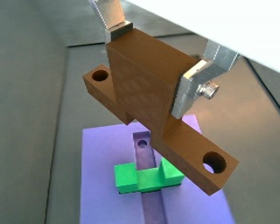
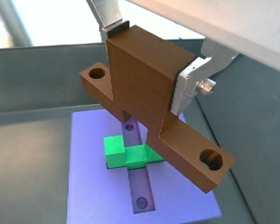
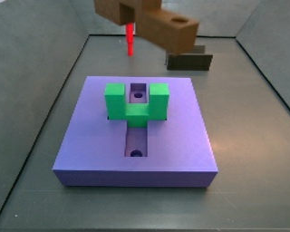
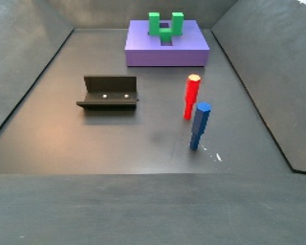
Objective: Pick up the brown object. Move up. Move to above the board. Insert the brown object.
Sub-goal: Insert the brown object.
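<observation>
My gripper (image 1: 154, 61) is shut on the brown object (image 1: 129, 92), a long bar with a round hole near each end and a thick block on top, which my silver fingers (image 1: 196, 80) clamp. Both wrist views show it (image 2: 136, 83). It hangs in the air over the lavender board (image 1: 98, 171), crossing above the green U-shaped bracket (image 1: 143, 178) and the grooved slot (image 2: 140, 188). In a side view the brown object (image 3: 169, 27) is high above the far end of the board (image 3: 87, 136); the gripper itself is out of that view. Another side view shows the board (image 4: 142, 53) with the bracket (image 4: 166, 26).
A red peg (image 4: 191, 96) and a blue peg (image 4: 201, 126) stand upright on the dark floor. The dark fixture (image 4: 108, 92) stands apart from the board and also shows in a side view (image 3: 190, 62). Grey walls enclose the floor.
</observation>
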